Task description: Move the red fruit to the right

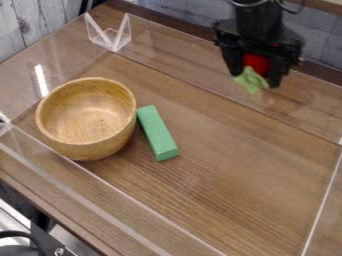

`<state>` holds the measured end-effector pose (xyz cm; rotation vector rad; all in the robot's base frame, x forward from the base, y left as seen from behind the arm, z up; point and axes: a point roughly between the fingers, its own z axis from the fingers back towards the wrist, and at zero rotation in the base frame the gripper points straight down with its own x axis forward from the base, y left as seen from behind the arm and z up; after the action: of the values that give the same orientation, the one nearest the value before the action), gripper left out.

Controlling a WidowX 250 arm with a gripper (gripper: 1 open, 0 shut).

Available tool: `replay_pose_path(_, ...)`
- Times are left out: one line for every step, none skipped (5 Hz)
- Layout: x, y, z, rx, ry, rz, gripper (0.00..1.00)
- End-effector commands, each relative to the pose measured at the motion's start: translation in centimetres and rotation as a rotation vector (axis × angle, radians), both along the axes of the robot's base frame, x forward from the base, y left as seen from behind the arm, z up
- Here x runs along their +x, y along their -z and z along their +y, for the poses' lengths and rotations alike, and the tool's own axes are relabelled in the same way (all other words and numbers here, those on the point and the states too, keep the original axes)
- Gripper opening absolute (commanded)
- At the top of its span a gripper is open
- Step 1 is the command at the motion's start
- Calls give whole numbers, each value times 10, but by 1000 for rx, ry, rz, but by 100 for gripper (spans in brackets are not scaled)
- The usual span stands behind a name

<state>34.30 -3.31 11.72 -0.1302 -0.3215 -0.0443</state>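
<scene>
Camera view: arm upright, jaws clamped on the red fruit (254, 72), raised above the table (227, 170).

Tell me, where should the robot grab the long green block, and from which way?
Probably across the middle of the green block, coming straight down from above. It lies flat on the table, and its two long sides are close together, so the pincer could close over them. The wooden bowl sits close by on its left, so the fingers need care on that side.

Lab-style test bench: wooden table (227, 170) behind clear acrylic walls (327, 215).
</scene>
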Motion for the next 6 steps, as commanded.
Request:
replay_pose_path(19,-8,25,11,78,-75,0)
replay_pose_path(30,8,32,19,155,-77,0)
replay_pose_path(34,28,30,20,158,-74,0)
replay_pose_path(31,42,28,22,145,-71,0)
replay_pose_path(29,38,38,20,91,-75,100)
replay_pose_path(29,32,48,19,62,-81,100)
